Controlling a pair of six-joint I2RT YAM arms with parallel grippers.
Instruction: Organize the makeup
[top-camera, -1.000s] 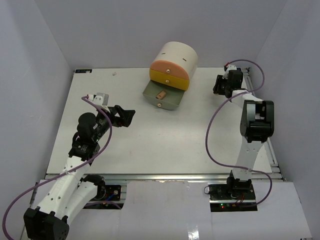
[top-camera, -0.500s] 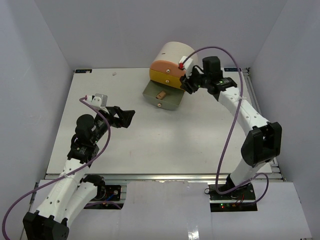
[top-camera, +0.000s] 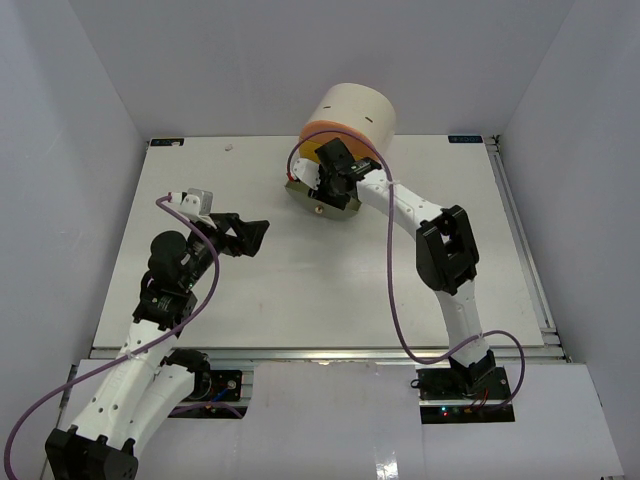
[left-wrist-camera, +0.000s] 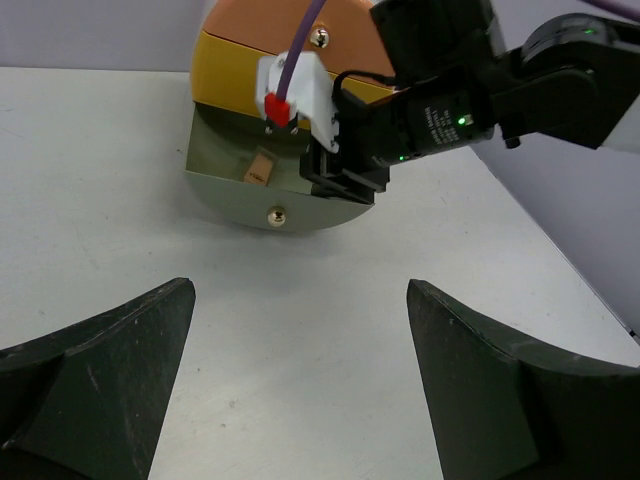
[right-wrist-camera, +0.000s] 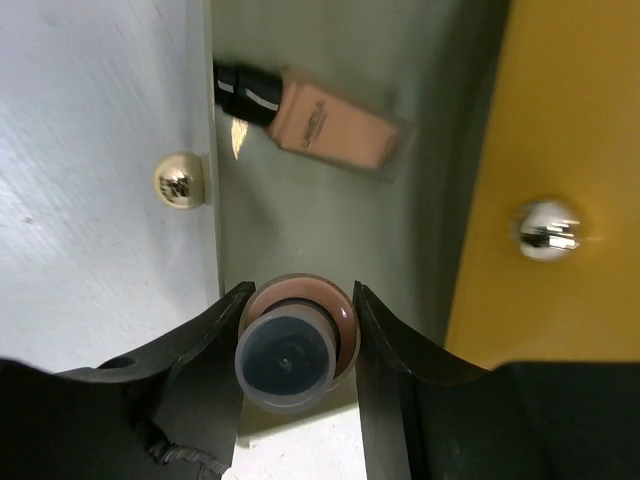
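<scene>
My right gripper (right-wrist-camera: 300, 296) is shut on a tan black-capped bottle (right-wrist-camera: 290, 345), seen cap-end on, held over the open grey drawer (right-wrist-camera: 440, 190). A second tan black-capped bottle (right-wrist-camera: 320, 120) lies on its side in that drawer; it also shows in the left wrist view (left-wrist-camera: 260, 170). In the top view the right gripper (top-camera: 335, 182) is over the drawer (top-camera: 318, 206). My left gripper (top-camera: 250, 235) is open and empty above the table, to the left of the drawer; its jaws (left-wrist-camera: 300, 300) stand wide apart. The jars, compact and ball are out of view.
The cream drum (top-camera: 357, 108) stands at the back centre, with its orange and yellow drawers (right-wrist-camera: 560, 120) shut above the grey one. Gold knobs (right-wrist-camera: 180, 180) stick out of the drawer fronts. The right arm's purple cable (top-camera: 400, 300) loops over the table.
My right arm has swung from the table's far right corner leftward to the drum and now holds the bottle over the grey drawer. The left arm has barely moved.
</scene>
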